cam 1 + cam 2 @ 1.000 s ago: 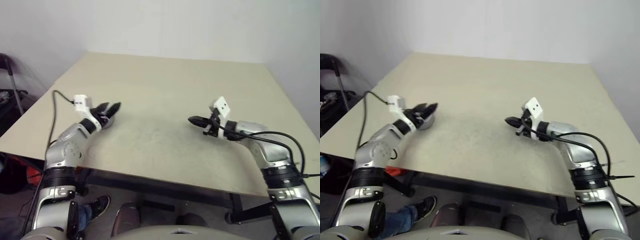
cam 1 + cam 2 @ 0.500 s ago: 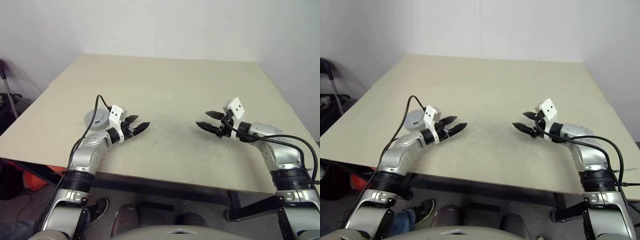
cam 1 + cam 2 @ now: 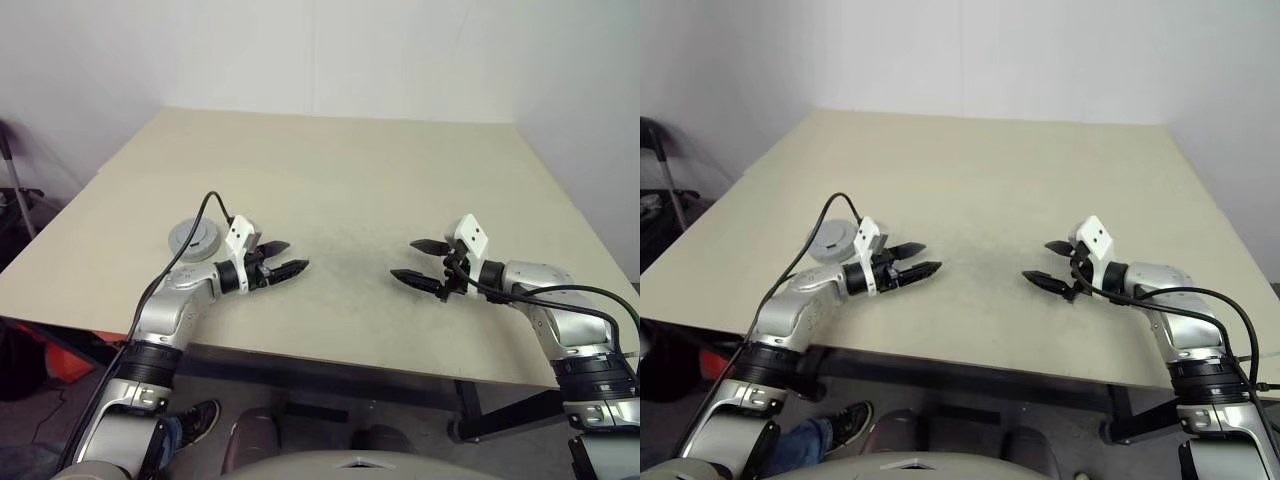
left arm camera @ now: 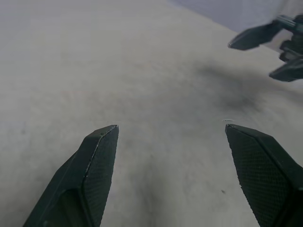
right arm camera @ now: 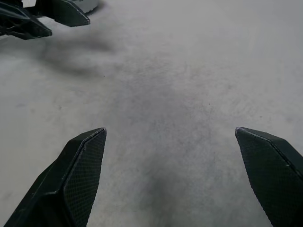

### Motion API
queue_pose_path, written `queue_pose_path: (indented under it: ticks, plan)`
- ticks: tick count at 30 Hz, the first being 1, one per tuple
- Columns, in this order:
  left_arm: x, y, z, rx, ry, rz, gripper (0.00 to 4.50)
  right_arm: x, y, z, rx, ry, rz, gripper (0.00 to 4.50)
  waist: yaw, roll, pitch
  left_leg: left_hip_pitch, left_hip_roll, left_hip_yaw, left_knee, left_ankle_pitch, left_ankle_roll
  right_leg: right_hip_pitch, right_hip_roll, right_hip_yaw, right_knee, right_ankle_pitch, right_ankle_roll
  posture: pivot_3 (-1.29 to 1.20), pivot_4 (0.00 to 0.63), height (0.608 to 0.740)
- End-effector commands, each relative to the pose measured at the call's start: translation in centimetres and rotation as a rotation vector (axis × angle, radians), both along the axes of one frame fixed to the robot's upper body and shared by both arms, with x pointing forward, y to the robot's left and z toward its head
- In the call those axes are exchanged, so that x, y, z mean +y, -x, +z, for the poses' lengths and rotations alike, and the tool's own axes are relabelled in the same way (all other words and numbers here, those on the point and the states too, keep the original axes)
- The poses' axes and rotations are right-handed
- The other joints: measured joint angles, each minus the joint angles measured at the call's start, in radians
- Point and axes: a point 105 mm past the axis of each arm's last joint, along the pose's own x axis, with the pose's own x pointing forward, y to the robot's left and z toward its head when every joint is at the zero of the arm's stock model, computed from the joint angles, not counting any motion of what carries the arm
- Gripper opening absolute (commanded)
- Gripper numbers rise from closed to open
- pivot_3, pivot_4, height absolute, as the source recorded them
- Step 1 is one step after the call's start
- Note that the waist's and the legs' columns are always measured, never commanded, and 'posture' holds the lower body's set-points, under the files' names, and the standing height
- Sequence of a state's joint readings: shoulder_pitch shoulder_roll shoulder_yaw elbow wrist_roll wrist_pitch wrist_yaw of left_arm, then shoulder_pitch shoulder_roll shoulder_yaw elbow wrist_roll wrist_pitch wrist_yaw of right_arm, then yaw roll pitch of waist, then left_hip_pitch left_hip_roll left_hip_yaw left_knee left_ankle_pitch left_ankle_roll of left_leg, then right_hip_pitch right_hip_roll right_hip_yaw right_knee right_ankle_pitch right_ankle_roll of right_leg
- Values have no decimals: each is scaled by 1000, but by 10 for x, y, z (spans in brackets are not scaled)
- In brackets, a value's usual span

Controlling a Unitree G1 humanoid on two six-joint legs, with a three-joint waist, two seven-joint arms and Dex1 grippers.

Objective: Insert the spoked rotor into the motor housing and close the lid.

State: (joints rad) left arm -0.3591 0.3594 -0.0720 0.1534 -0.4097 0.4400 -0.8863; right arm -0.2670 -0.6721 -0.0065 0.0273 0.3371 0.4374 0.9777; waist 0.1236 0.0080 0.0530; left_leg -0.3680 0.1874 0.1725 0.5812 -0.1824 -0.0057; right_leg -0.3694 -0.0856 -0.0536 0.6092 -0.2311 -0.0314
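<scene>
**Both grippers empty; one grey disc assembly sits by the left arm**

The left gripper [image 3: 284, 258] hangs just over the worktop [image 3: 340, 170] with its two black fingers spread and nothing between them; its wrist view shows bare tabletop in the gap. The right gripper [image 3: 417, 263] faces it from the other side, fingers likewise spread wide and empty, with a dark scuffed patch of tabletop between the two. Both sit toward the near edge.

Just behind the left wrist, near the worktop's left edge, lies a round grey disc [image 3: 193, 238] with a ringed centre, flat on the surface and partly hidden by the arm and its cable. It reads as the lid seated on the motor housing, though from here I cannot tell whether the housing's coils or the spoked rotor are underneath.

Judging by this, the insertion and closing look done: no loose parts lie elsewhere on the table, and neither gripper touches the disc. What remains, if anything, is confirming the lid sits fully down.
</scene>
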Motion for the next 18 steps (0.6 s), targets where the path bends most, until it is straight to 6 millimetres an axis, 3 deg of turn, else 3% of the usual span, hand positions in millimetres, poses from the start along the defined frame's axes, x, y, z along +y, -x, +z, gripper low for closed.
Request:
queue_pose_path:
  ticks: [1, 18]
  plan:
    - [-2, -1, 16, -54, 6, -25, 3805, 6, -6, 16, -69, 0, 19, 4481, 0, 0, 0, 0, 0, 0, 0, 0, 0, 0, 0, 0, 0, 0, 0, 0, 0, 740]
    - [-5, -2, 8, -28, 11, 4, 3805, 6, -5, 11, -65, 19, 4, 4481, 0, 0, 0, 0, 0, 0, 0, 0, 0, 0, 0, 0, 0, 0, 0, 0, 0, 740]
